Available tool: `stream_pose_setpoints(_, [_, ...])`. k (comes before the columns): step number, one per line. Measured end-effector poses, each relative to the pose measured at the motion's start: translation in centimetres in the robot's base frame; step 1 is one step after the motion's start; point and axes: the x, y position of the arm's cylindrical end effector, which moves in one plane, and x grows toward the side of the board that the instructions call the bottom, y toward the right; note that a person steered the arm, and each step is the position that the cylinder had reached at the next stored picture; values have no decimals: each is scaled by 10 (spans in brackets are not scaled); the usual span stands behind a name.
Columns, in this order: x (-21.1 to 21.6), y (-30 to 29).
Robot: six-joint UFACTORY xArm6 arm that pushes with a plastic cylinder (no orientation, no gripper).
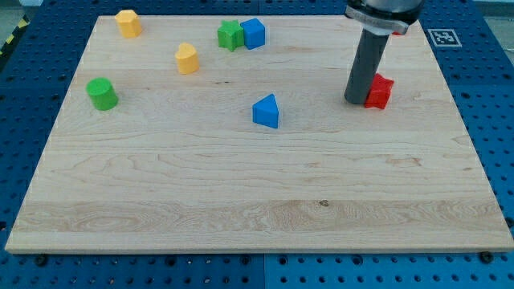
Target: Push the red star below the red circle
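One red block [379,91] touches my tip [356,100] on its right; no fingers, just a rod.

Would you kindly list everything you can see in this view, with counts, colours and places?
Wooden board: one, pale wood, fills most of the view, on a blue perforated table.
Yellow blocks: two; one near the board's top left corner, one below and right of it.
Green round block: one, near the left edge.
Green block: one, top centre, touching the blue cube.
Blue cube: one, top centre.
Blue triangular block: one, near the centre.
Red blocks: two; one on the right side, partly hidden by the rod, one near the top right, mostly hidden behind the arm.
Printed marker: one, black and white, top right.
My tip: one, dark, against the red block's left side.
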Motion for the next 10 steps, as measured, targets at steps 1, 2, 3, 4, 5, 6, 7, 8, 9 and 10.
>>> stream_pose_setpoints(1, [-22, 1])
stream_pose_setpoints(2, [-26, 15])
stream_pose_setpoints(3, [-21, 28])
stream_pose_setpoints(4, [-8, 36])
stream_pose_setpoints(5, [10, 42])
stream_pose_setpoints(6, [16, 42])
stream_pose_setpoints(7, [30, 44])
stream_pose_setpoints(8, [43, 55])
stream_pose_setpoints(9, [43, 75])
stream_pose_setpoints(10, [43, 81])
